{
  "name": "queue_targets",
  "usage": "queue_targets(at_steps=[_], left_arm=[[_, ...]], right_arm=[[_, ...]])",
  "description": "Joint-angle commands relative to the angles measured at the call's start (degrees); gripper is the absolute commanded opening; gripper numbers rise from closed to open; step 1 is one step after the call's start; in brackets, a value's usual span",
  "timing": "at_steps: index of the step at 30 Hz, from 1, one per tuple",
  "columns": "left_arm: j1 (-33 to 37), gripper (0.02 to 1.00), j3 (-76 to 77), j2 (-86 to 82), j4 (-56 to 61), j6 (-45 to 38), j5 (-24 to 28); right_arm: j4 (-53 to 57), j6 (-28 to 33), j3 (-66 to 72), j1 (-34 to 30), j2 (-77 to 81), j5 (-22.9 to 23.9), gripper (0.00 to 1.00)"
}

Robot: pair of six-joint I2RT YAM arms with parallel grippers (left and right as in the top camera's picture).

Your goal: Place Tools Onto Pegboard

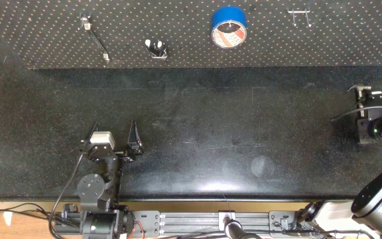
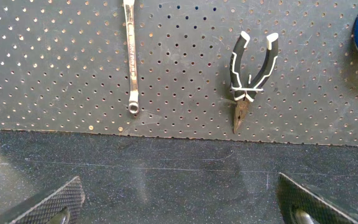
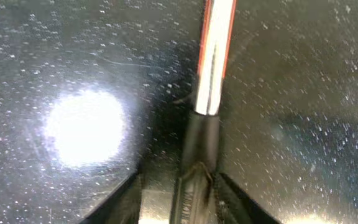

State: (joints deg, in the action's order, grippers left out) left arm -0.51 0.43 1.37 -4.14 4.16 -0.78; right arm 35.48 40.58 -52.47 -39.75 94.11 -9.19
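With the right gripper (image 3: 194, 186) closing on the handle of the hammer (image 3: 211, 68), well short of the pegboard (image 1: 178, 26) near its right end, it should carry the head level to the pegboard's empty hook (image 1: 300, 18), while the left gripper (image 1: 114, 138) sits spread apart facing the pegboard.

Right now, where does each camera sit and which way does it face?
Top: overhead, looking down on table and pegboard; both arms, left gripper and right gripper show.
Left wrist: on left arm, facing pegboard's wrench and pliers; own fingers at the edge.
Right wrist: close above table, looking down at tool; its gripper is closing on it.
Shared: top and left wrist both show wrench, pliers.
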Motion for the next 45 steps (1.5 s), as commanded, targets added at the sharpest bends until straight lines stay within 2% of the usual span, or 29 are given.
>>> queue_targets(at_steps=[1, 2, 3, 9, 12, 14, 15, 16, 19, 21, 25, 31, 44, 45], left_arm=[[0.13, 0.996, -0.11, -0.59, -0.39, 0.09, 0.42], [0.13, 0.996, -0.11, -0.59, -0.39, 0.09, 0.42], [0.13, 0.996, -0.11, -0.59, -0.39, 0.09, 0.42], [0.13, 0.996, -0.11, -0.59, -0.39, 0.07, 0.42], [0.13, 0.996, -0.11, -0.59, -0.39, 0.07, 0.42], [0.13, 0.996, -0.11, -0.59, -0.39, 0.09, 0.42], [0.13, 0.996, -0.11, -0.59, -0.39, 0.09, 0.42], [0.13, 0.996, -0.11, -0.59, -0.39, 0.07, 0.42], [0.13, 0.993, -0.11, -0.59, -0.39, 0.09, 0.42], [0.13, 0.996, -0.11, -0.59, -0.39, 0.09, 0.42], [0.13, 0.996, -0.11, -0.59, -0.39, 0.09, 0.42], [0.13, 0.998, -0.11, -0.59, -0.39, 0.07, 0.42], [0.13, 0.996, -0.11, -0.59, -0.39, 0.09, 0.42], [0.13, 0.996, -0.11, -0.59, -0.39, 0.09, 0.42]], right_arm=[[-0.15, 0.68, -0.07, 0.74, 1.11, -0.94, 0.222], [-0.02, 0.68, -0.07, 0.72, 1.36, -0.94, 0.213], [0.0, 0.66, -0.07, 0.74, 1.64, -0.96, 0.082], [0.24, -1.2, -0.07, 0.7, -0.02, -0.96, 0.075], [0.02, -11.47, -0.07, 0.44, -10.01, -1.07, 0.073], [0.09, -15.13, -0.07, 0.59, -17.84, -8.04, 0.077], [0.02, -15.65, -0.07, 1.49, -22.62, -12.94, 0.073], [-0.28, -17.11, -0.07, 2.62, -25.31, -14.53, 0.073], [-6.14, -27.28, -0.07, 11.89, -33.42, -14.62, 0.073], [-11.96, -30.88, -0.07, 18.49, -35.34, -14.64, 0.073], [-16.61, -31.15, -0.07, 26.23, -35.1, -14.64, 0.073], [-16.79, -31.06, -0.07, 31.67, -29.86, -14.38, 0.073], [-17.79, -30.93, -0.07, 32.09, -20.46, -13.81, 0.077], [-17.77, -30.91, -0.04, 32.09, -20.33, -13.81, 0.152]])
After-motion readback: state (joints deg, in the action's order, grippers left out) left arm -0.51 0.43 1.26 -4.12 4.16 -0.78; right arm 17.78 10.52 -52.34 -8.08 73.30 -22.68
